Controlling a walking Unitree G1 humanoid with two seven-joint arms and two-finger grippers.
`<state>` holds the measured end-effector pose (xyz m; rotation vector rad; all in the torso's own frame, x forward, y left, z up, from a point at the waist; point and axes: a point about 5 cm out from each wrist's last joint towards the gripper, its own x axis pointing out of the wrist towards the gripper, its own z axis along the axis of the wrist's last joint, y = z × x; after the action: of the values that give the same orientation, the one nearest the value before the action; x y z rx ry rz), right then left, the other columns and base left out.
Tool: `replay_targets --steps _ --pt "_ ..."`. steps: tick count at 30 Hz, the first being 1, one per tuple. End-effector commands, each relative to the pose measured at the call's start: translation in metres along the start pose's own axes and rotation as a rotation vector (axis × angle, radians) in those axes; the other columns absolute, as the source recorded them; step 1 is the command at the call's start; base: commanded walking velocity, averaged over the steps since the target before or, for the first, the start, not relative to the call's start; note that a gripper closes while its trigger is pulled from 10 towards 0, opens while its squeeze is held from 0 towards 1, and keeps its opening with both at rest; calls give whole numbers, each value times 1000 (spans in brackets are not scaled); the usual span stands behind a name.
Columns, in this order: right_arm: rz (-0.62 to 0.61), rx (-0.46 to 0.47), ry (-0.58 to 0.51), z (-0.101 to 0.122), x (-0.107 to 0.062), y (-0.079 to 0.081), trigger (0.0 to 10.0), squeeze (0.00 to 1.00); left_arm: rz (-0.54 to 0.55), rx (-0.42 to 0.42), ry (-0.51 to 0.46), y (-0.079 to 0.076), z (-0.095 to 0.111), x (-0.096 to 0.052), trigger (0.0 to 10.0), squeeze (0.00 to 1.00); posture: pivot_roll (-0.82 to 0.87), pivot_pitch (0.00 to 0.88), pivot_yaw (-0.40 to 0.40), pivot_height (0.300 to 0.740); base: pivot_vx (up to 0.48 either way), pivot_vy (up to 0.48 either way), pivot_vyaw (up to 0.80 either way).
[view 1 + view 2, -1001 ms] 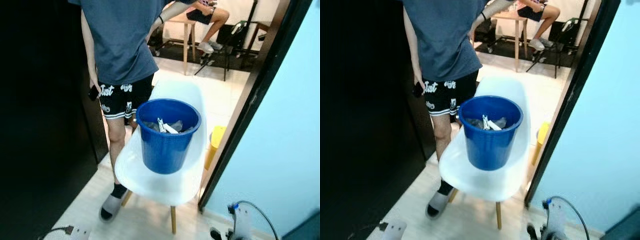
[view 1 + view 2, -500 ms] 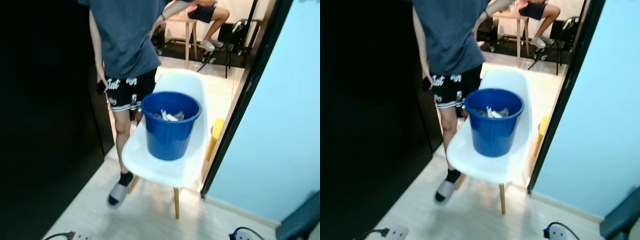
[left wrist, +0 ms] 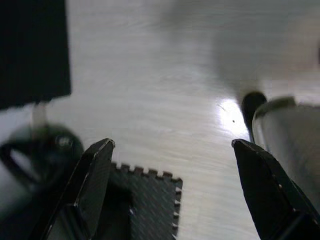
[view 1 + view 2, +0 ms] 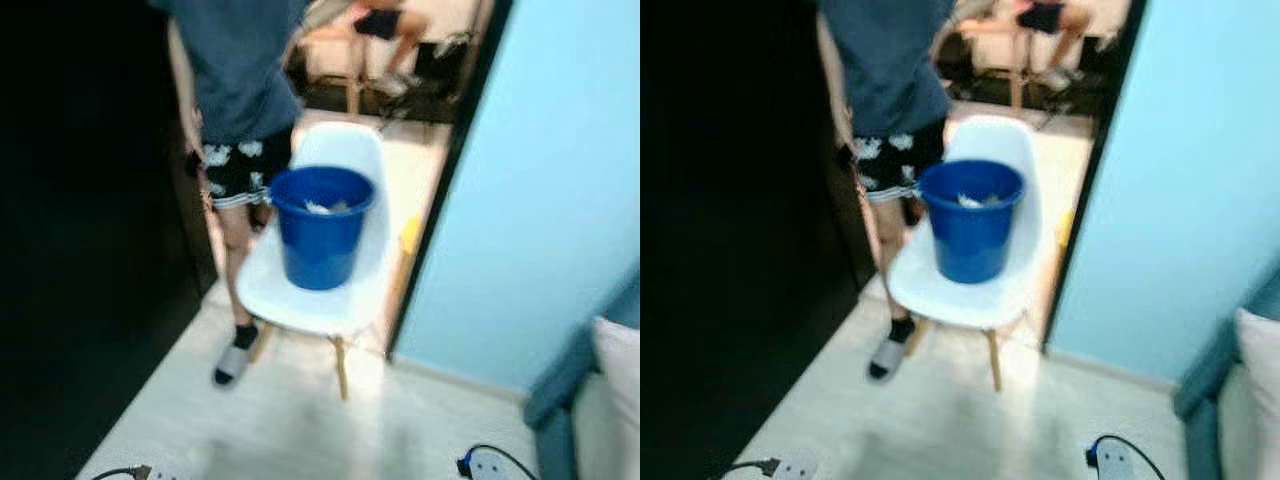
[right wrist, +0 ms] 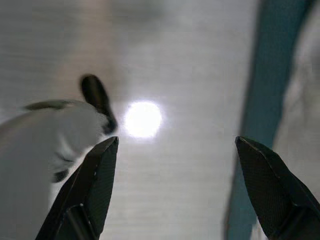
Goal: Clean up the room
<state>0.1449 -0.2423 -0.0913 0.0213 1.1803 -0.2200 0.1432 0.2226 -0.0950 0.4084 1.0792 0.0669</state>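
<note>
Right ahead, a blue bucket (image 4: 320, 226) is set on a white chair (image 4: 300, 295) by the doorway.

Some pale scraps (image 4: 322, 207) can be seen inside the bucket, which is placed near the middle of the chair seat, away from its front edge. A person (image 4: 240, 100) in a dark shirt and patterned shorts is seen just beside the chair's left edge, with one foot in a slipper (image 4: 230, 362) on the pale floor (image 4: 300, 430). A light blue wall (image 4: 540, 180) is seen to the right of the chair. The head views are blurred. The left gripper (image 3: 170, 150) is held wide open over the floor, near a dark mat (image 3: 147, 202). The right gripper (image 5: 175, 150) is held wide open too, and nothing is gripped by either one.
</note>
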Motion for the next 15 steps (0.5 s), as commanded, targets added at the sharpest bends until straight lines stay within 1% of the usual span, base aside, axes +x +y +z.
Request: replay_targets --steps 1,6,15 --pt "7 0 24 -8 0 5 10000 0 -7 18 19 1 -7 -1 10000 0 -26 0 -38 740 -352 0 -712" --pt "1 -4 30 -10 0 4 10000 0 -8 20 23 1 -8 -1 10000 0 -26 0 -41 740 -350 0 -709" --pt "-24 -12 32 -11 0 -3 10000 0 -12 25 25 0 -9 -1 10000 0 -26 0 -48 740 -348 0 -711"
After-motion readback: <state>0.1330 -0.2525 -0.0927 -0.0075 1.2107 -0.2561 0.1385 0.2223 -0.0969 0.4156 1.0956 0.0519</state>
